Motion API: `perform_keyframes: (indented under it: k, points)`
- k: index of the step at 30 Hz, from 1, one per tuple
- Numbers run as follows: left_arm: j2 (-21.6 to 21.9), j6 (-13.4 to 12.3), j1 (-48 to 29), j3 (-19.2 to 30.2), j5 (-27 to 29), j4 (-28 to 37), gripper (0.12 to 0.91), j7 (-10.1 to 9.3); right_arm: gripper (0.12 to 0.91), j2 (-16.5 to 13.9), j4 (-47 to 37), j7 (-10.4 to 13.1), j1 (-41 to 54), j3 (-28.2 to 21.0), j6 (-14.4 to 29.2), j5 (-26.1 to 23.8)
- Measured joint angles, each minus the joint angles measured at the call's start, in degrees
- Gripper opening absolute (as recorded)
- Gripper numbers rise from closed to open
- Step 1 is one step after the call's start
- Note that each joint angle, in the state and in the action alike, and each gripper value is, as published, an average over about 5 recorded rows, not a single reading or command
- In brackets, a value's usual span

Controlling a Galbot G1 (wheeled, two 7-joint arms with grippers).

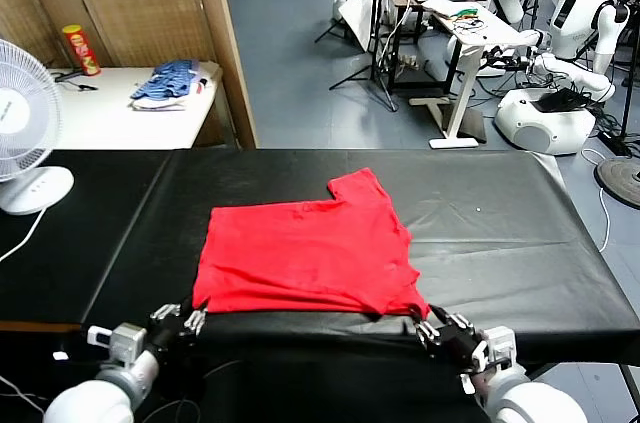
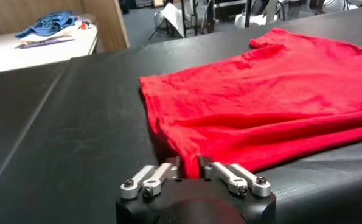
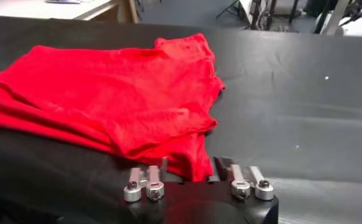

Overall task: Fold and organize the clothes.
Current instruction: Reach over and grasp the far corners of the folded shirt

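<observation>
End effectors [image 1: 196, 320] [image 1: 424, 329] at T-shirt [image 1: 305, 253] corners

Plain bright red T-shirt [image 1: 305, 255], no print showing on the upturned side. Black table [image 1: 500, 233]. Silver-and-black grippers, left [image 1: 196, 321] and right [image 1: 424, 331]. Blue pile [image 1: 165, 85], perhaps striped, on white desk [image 1: 110, 108]. Red-and-yellow can [image 1: 82, 50]. White fan [image 1: 22, 123].

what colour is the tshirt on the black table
Bright red T-shirt, plain on the side showing; clearest in the head view.
</observation>
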Motion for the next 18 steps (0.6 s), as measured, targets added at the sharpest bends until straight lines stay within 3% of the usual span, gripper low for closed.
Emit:
perform_keyframes:
  k: [3, 7, 13, 18]
  points:
    - [-0.2, 0.7, -3.4, 0.0, -2.9, 0.9, 0.787, -0.93, 0.798, 1.0, -5.7, 0.9, 7.2, -2.4, 1.8, -1.4]
    - [-0.2, 2.3, -11.9, 1.4, -6.6, 4.7, 0.797, -2.07, 0.798, 2.7, -15.5, 1.5, 18.3, -7.2, 2.6, -3.8]
    - [-1.5, 5.1, -27.8, 7.1, -11.1, 16.0, 0.798, -5.12, 0.798, 5.7, -31.2, 2.8, 33.1, -14.3, 2.6, -4.9]
    - [-3.5, 6.2, -38.7, 12.6, -11.5, 26.4, 0.798, -5.82, 0.798, 8.3, -42.1, 3.8, 42.3, -18.6, 1.3, -4.7]
